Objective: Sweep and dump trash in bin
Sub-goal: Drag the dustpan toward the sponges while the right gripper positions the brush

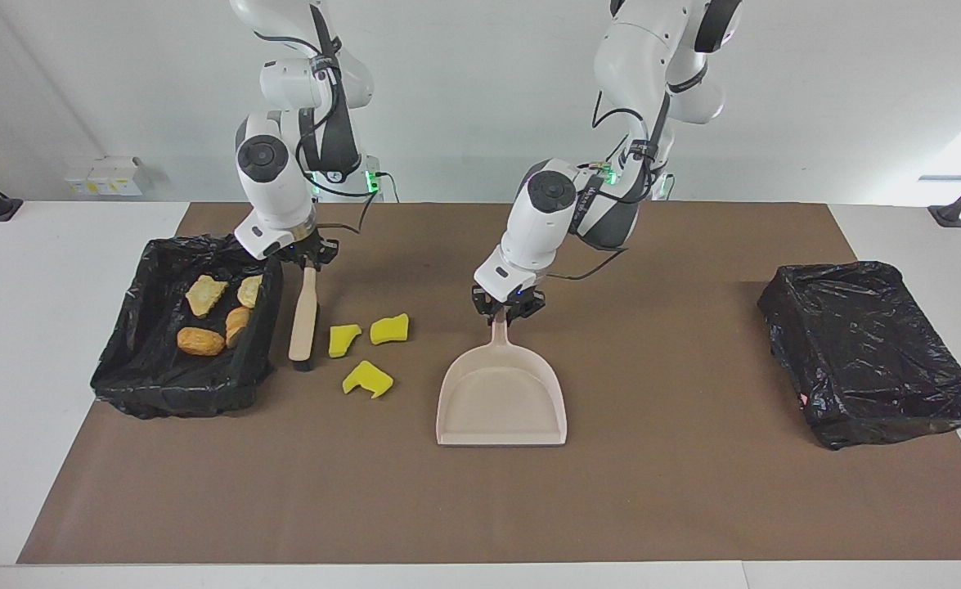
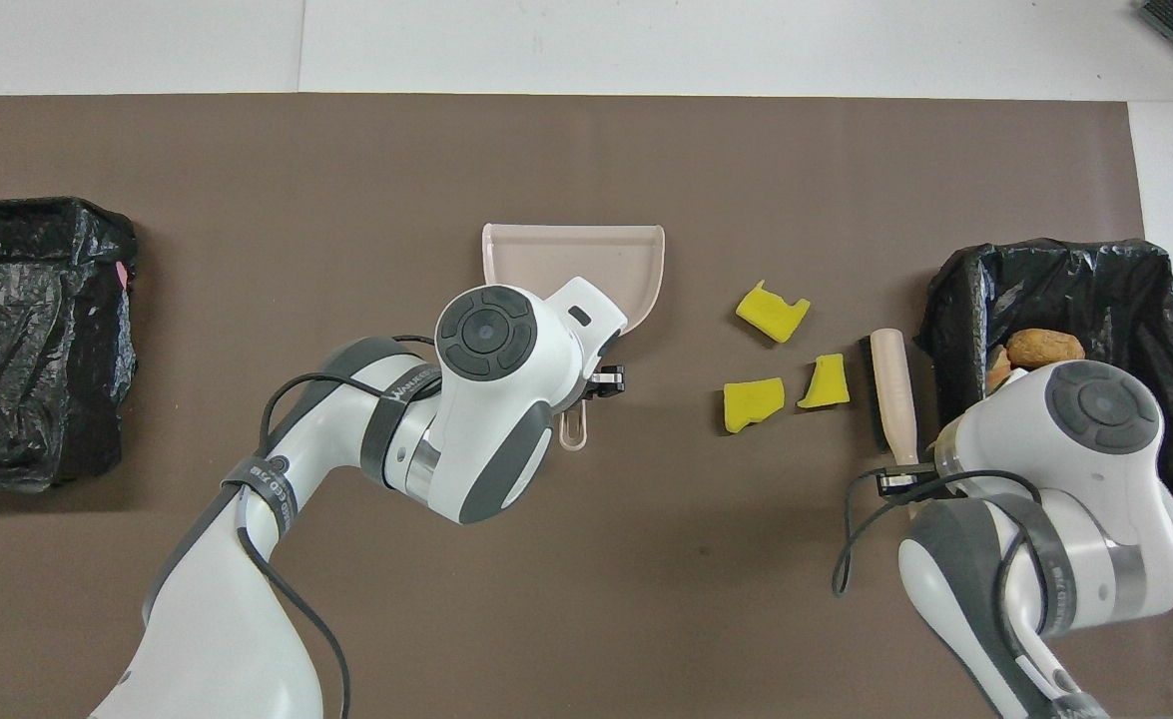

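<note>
Trash (image 1: 369, 343) lies between the brush (image 1: 303, 315), pinched by the right claw (image 1: 307, 260), and the dustpan (image 1: 502, 393), its handle pinched by the left claw (image 1: 503, 312), so sweeping across is permitted.

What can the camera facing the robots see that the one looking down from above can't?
Only the facing view shows all four bread chunks in the bin, the left gripper gripping the dustpan handle, and the right gripper on the brush handle.

Only the overhead view shows the handle's looped end; the arms hide most chunks and both grips.

Both show three yellow sponge pieces between brush and dustpan, plus the second bin.
</note>
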